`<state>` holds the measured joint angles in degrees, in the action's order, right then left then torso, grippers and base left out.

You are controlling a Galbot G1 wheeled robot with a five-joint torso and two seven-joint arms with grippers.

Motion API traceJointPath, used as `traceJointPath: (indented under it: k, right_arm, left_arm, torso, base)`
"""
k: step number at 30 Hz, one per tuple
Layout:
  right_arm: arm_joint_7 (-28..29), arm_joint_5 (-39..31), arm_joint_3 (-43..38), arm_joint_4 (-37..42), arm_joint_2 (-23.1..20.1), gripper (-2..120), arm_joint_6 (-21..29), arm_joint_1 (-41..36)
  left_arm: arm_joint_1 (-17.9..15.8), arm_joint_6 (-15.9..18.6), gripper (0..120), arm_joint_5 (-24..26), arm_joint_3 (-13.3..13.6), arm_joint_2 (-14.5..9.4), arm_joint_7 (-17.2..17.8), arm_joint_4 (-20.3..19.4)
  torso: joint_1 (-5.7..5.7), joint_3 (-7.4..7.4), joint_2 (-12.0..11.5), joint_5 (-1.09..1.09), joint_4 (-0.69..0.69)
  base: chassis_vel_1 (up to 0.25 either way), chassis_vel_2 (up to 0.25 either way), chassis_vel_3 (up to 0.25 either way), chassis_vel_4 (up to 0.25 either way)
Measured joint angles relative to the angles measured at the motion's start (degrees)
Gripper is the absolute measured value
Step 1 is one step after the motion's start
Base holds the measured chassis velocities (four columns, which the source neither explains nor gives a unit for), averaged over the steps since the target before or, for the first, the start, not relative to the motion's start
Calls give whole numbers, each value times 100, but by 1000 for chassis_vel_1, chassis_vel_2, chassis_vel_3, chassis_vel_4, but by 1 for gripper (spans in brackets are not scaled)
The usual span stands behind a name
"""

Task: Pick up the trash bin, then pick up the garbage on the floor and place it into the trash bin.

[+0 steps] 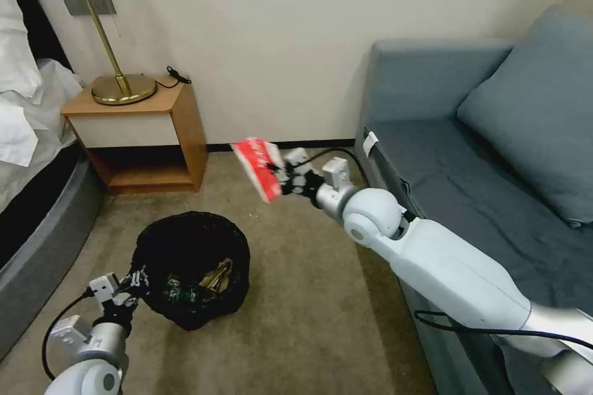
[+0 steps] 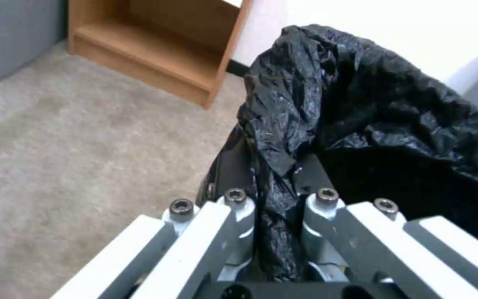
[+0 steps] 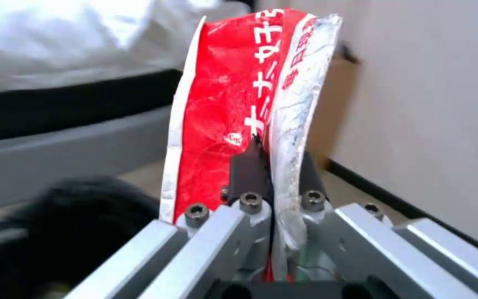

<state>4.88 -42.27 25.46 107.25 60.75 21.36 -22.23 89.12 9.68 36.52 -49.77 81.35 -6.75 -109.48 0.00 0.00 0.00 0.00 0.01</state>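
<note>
The trash bin (image 1: pixel 193 271), lined with a crinkly black bag, hangs low at the left over the carpet. My left gripper (image 1: pixel 133 284) is shut on its near-left rim; the left wrist view shows the black bag (image 2: pixel 361 116) pinched by my left gripper (image 2: pixel 275 166). Brown and green garbage (image 1: pixel 204 282) lies inside the bin. A red snack wrapper (image 1: pixel 259 168) is held in the air up and to the right of the bin by my right gripper (image 1: pixel 285 180), which is shut on it. In the right wrist view the wrapper (image 3: pixel 233 95) rises from the right gripper (image 3: pixel 275 162).
A wooden nightstand (image 1: pixel 145 136) with a brass lamp (image 1: pixel 120 83) stands against the back wall at the left. A bed (image 1: pixel 31 197) runs along the left edge. A blue-grey sofa (image 1: pixel 482 173) occupies the right. Beige carpet (image 1: pixel 309 296) lies open between them.
</note>
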Motion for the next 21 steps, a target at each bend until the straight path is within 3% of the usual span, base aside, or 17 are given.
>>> traceJointPath:
  k: [8, 21]
  right_arm:
    - [-207, 805, 527, 50, 186, 0, -190, -634]
    - [-355, 1427, 916, -371, 546, 1, -289, -1100]
  left_arm:
    - [121, 57, 6, 112, 19, 92, -37, -104]
    - [229, 62, 6, 245, -22, 80, -80, -229]
  torso:
    - [0, 0, 0, 0, -1]
    - [-1, 0, 0, 0, -1]
  base:
    - [0, 0, 0, 0]
    - [0, 0, 0, 0]
